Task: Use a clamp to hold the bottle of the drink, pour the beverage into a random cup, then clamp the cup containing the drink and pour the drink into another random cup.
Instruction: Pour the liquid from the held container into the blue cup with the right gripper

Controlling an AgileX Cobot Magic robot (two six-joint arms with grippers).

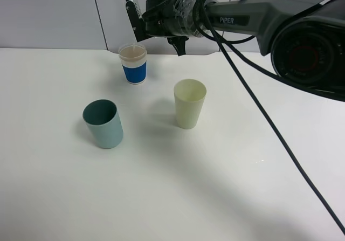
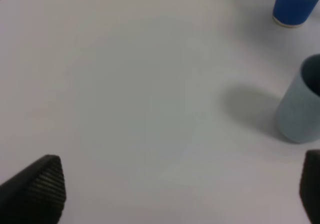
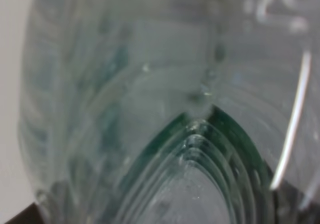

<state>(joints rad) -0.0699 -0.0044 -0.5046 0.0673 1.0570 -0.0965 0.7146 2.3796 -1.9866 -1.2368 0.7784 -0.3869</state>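
Note:
My right gripper (image 1: 153, 20) reaches in from the right, high above the table's far side, shut on the clear bottle (image 1: 186, 5). The bottle is tipped on its side just above the short blue-banded paper cup (image 1: 135, 64). In the right wrist view the bottle's ribbed clear wall with a green tint (image 3: 190, 134) fills the picture. Whether any beverage is flowing cannot be told. The teal tumbler (image 1: 103, 123) stands upright at front left. My left gripper (image 2: 175, 189) hangs open over bare table, with the teal tumbler (image 2: 300, 103) and the paper cup (image 2: 295, 3) off to one side.
A taller pale yellow-green tumbler (image 1: 190, 103) stands upright right of centre, between the paper cup and the right arm's base. Black cables (image 1: 280, 138) trail from the right arm across the table's right side. The white table (image 1: 172, 198) runs to a grey back wall.

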